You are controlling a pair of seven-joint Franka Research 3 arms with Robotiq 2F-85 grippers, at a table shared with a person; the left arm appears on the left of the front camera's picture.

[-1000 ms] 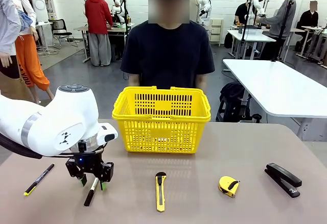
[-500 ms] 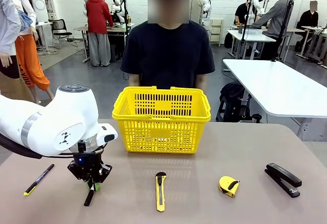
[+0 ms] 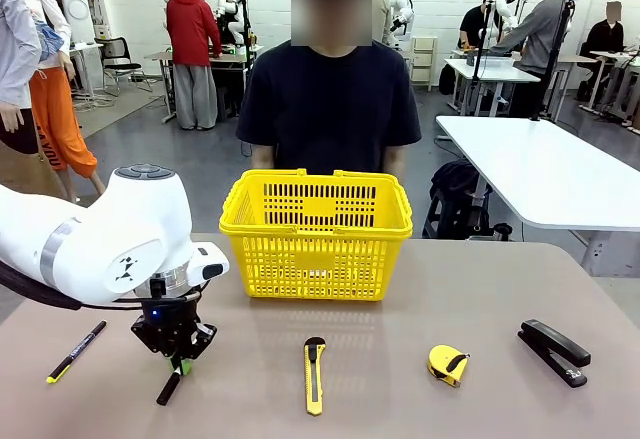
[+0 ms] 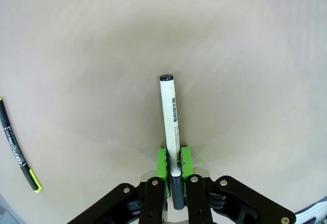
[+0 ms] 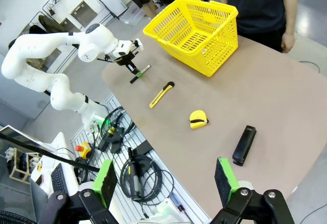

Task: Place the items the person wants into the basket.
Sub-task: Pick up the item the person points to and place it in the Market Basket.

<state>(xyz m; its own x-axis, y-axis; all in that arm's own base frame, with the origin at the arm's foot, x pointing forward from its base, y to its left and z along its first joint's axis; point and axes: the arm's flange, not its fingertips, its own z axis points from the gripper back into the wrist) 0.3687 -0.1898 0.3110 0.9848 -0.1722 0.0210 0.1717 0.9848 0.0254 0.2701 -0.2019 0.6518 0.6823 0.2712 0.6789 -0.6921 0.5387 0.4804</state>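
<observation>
My left gripper (image 3: 180, 362) is down at the table's left front, shut on the black-capped marker (image 3: 168, 389). In the left wrist view the white barrel of the marker (image 4: 170, 117) sticks out ahead from between the green pads (image 4: 162, 163) of the left gripper (image 4: 174, 165). To its left lies the thin black pen (image 3: 76, 351), also seen as the pen (image 4: 18, 150). The yellow-and-black utility knife (image 3: 314, 375) lies at the front middle. Behind it stands the yellow basket (image 3: 316, 234), with the person (image 3: 330, 99) at the far side. My right gripper (image 5: 165, 180) hangs open high above the table.
A yellow tape measure (image 3: 447, 364) and a black stapler (image 3: 554, 352) lie on the right half of the brown table (image 3: 400, 409). From the right wrist, the basket (image 5: 194, 27), knife (image 5: 161, 94), tape measure (image 5: 198, 119) and stapler (image 5: 244, 145) show far below.
The left gripper's fingers stood apart around the marker and have closed on it. The marker's black end has swung slightly to the left. Everything else is where it was.
</observation>
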